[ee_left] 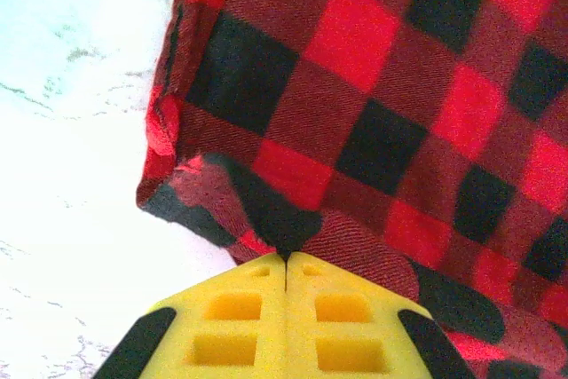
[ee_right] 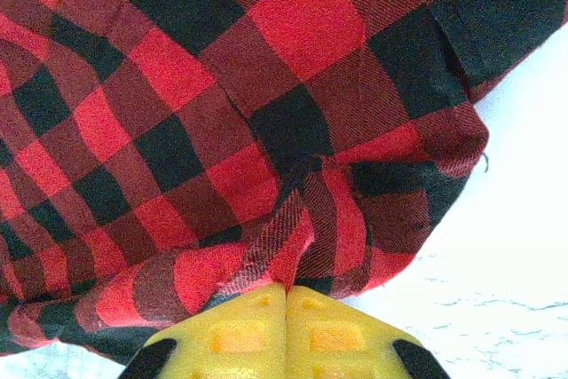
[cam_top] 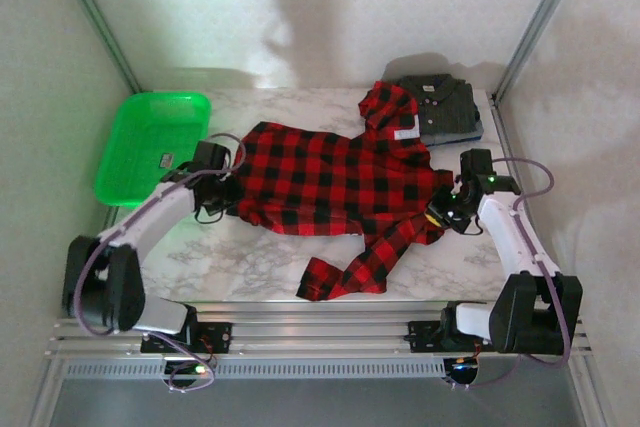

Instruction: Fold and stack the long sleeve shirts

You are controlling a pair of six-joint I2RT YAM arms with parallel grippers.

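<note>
On the near half of the white marble-patterned table (cam_top: 250, 257), one sleeve of the red-and-black buffalo-plaid flannel shirt (cam_top: 330, 182) is trailing towards the near edge. The left gripper (cam_top: 226, 193) is pinching the shirt's left edge. In the left wrist view its yellow fingers (ee_left: 235, 326) are pressing together on a bunched fold of the woven plaid (ee_left: 382, 86). The right gripper (cam_top: 441, 213) is clamping the shirt's right edge. In the right wrist view its fingertips (ee_right: 337, 335) are meeting on gathered, wrinkled cloth (ee_right: 222, 86).

The shirt is lying spread flat across the middle of the table, with a white patch showing near the far sleeve. Farther left, the green plastic basket (cam_top: 150, 142) is sitting, with a small item inside that is too small to make out. At the far right, the folded dark grey-olive collared shirt (cam_top: 440, 105) is resting on a blue garment (cam_top: 470, 135).
</note>
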